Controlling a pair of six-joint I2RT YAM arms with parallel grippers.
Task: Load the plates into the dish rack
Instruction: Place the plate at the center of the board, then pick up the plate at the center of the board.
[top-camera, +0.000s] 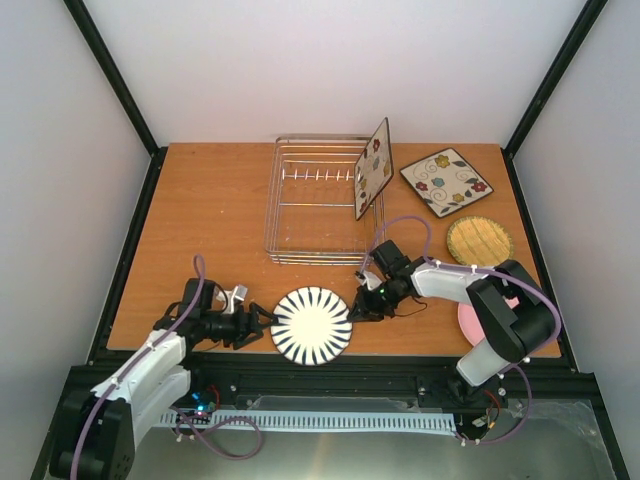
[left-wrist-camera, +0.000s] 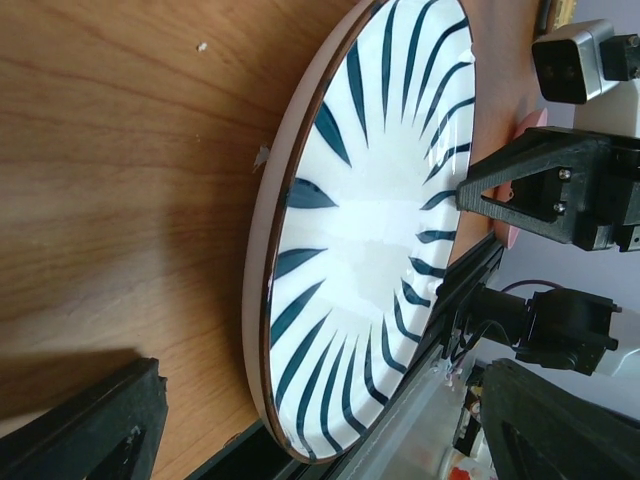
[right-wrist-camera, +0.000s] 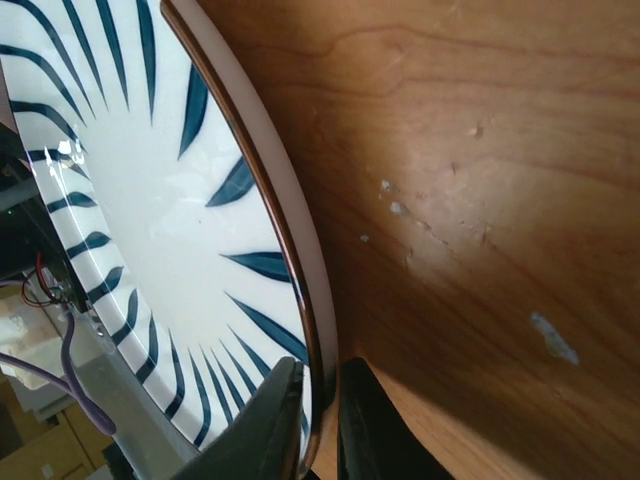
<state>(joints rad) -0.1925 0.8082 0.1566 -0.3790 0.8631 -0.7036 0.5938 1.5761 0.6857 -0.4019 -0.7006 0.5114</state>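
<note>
Round white plate w/ black radial stripes (top-camera: 312, 325) lies at the near edge of the wooden table (top-camera: 200, 220), approx mid-width, btwn the two grippers. The right gripper (top-camera: 352, 308) is pinched on the plate's right rim. In the right wrist view one dark finger (right-wrist-camera: 275, 425) sits on the striped-face side and the other on the outer side, w/ the rim edge clamped btwn them. Can't tell if that side is off the wood. The left gripper (top-camera: 264, 323) is just beside the plate's left edge, jaws spread wide, gripping nothing. The left wrist view shows its fingers (left-wrist-camera: 90, 435) well apart, w/ the plate ahead of them.

Rectangular silver wire dish rack (top-camera: 310, 258) stands toward the far edge, approx ctr. Square white floral plate w/ dark rim (top-camera: 373, 168) stands on edge at the rack's right end, tilted. Second square floral plate (top-camera: 447, 182) lies flat near the far right corner, beside the rack but apart from it. Round tan woven-pattern plate (top-camera: 480, 240) lies flat along the right edge, just nearer than that one. Round pink plate (top-camera: 466, 325) is by the near right corner, mostly hidden under the right arm.
</note>
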